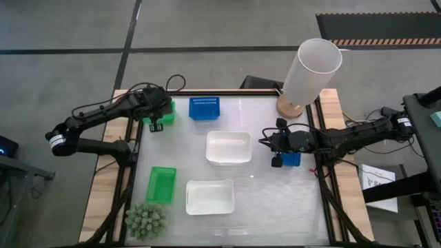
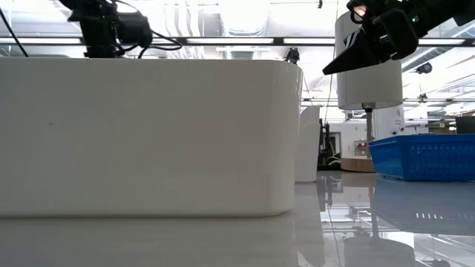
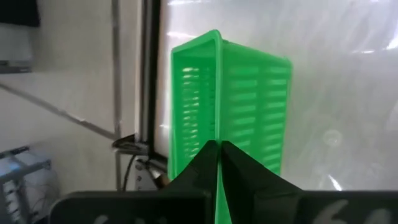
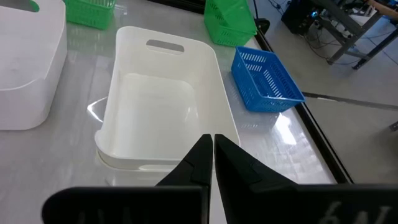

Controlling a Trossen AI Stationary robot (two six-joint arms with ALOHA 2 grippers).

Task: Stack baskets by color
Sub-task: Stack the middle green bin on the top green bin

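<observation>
- The left gripper (image 1: 156, 126) is clenched above a green basket (image 3: 239, 102) at the far left corner of the table (image 1: 275, 207).
- The right gripper (image 1: 277, 161) is clenched, and the small blue basket (image 1: 292, 158) lies just beside it at the right edge.

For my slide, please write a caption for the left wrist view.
Left pincer shut above a green basket by the table edge.

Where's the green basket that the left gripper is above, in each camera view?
High view: green basket in the far left corner, under the left gripper.
Low view: not visible.
Left wrist view: centre.
Right wrist view: top edge.
Landmark: the blue basket beside it.
</observation>
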